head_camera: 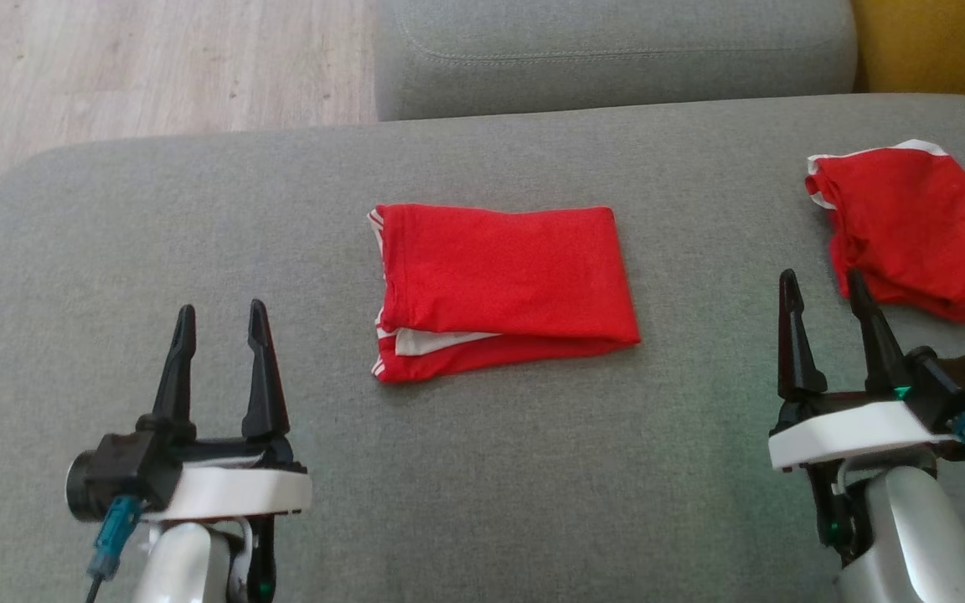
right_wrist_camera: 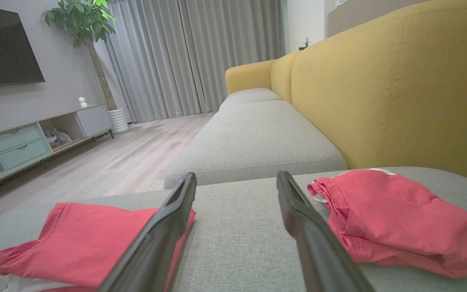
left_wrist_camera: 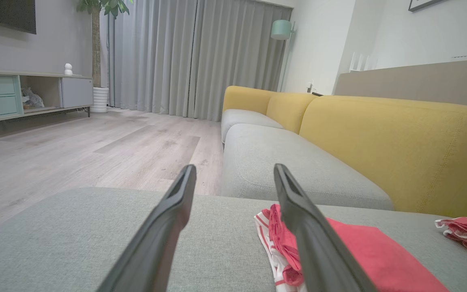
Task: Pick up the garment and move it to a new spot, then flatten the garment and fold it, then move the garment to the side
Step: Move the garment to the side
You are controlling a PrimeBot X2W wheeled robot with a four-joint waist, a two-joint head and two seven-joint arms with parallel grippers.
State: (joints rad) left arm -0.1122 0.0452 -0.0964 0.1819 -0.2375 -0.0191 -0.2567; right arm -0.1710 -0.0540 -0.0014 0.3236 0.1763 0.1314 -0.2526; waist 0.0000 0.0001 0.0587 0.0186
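The grey sofa cushion [head_camera: 482,469] spreads wide under me. The folded red garment [head_camera: 503,289] lies at its middle and a rumpled second red garment [head_camera: 918,230] off to my right. Dragging the fold by one edge could spill its layers; the white-striped hem looks untucked, I think. My left gripper [head_camera: 223,308] and right gripper [head_camera: 821,276] hover low on either side, jaws spread wide, holding nothing.
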